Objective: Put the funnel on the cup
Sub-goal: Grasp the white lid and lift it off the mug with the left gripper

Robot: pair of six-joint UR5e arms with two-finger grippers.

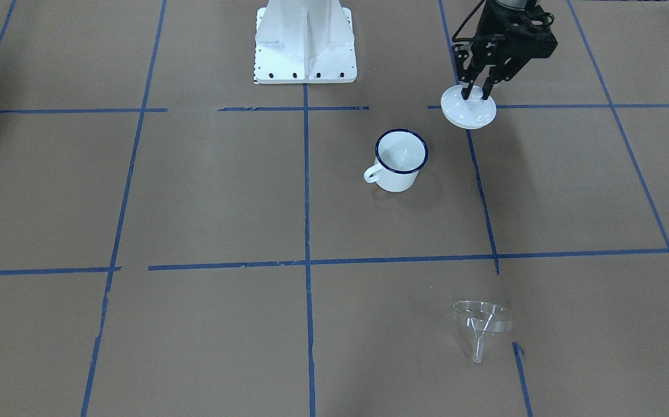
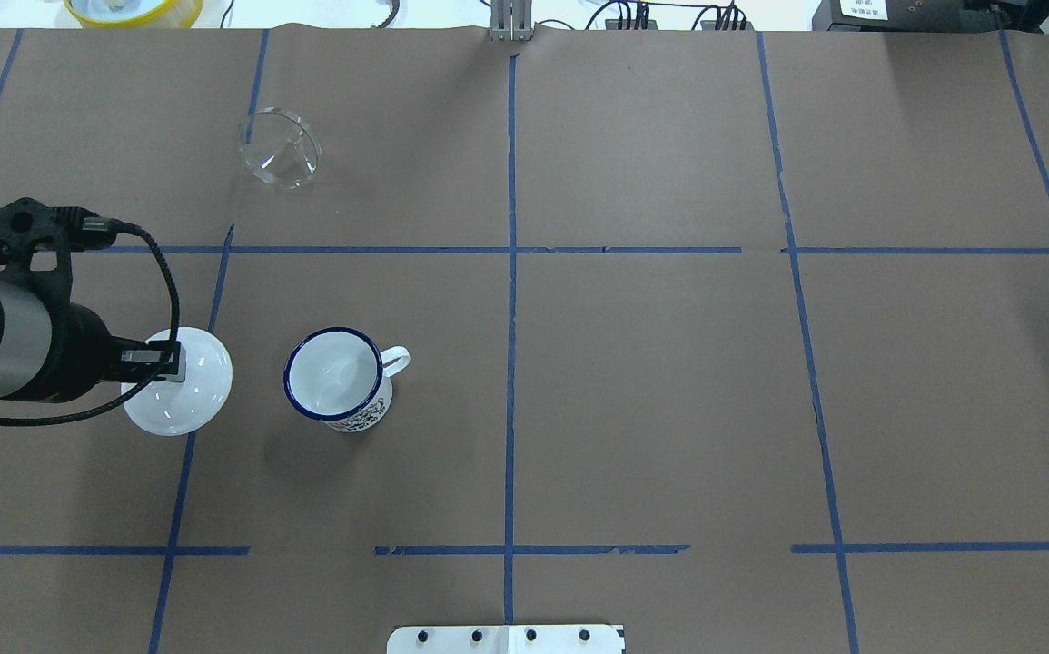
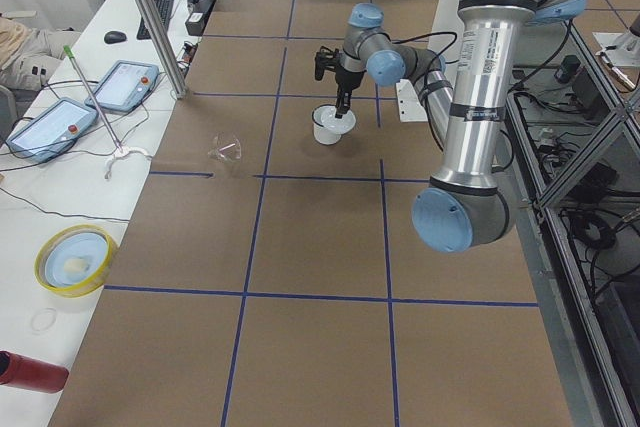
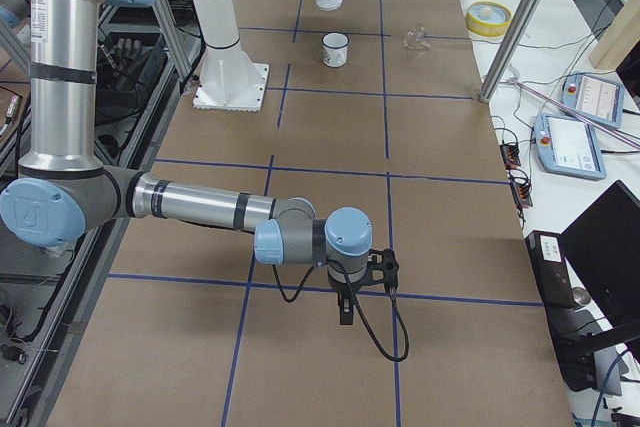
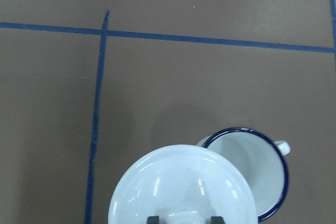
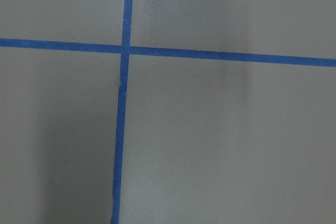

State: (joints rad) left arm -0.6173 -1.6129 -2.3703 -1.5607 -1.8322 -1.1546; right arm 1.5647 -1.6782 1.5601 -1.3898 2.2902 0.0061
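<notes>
A: So, where do the grippers stand?
B: The right gripper (image 4: 345, 313) hangs low near the right edge of the worktop (image 1: 195, 191); whether its jaws are open I cannot tell. The left gripper (image 1: 476, 94), toward the left edge, is clamped on a round white lid (image 1: 466, 111) at its centre.
A: And the enamel mug (image 1: 399, 168)?
B: Upright, near that lid. The dark print (image 2: 359, 421) on its side is too small to read. The clear funnel (image 1: 481, 324) lies on its side toward the operators' edge, well apart.

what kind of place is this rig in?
Probably a robotics lab cell: a paper-covered table gridded in blue tape, the left arm and right arm working over it, teach pendants alongside.
</notes>
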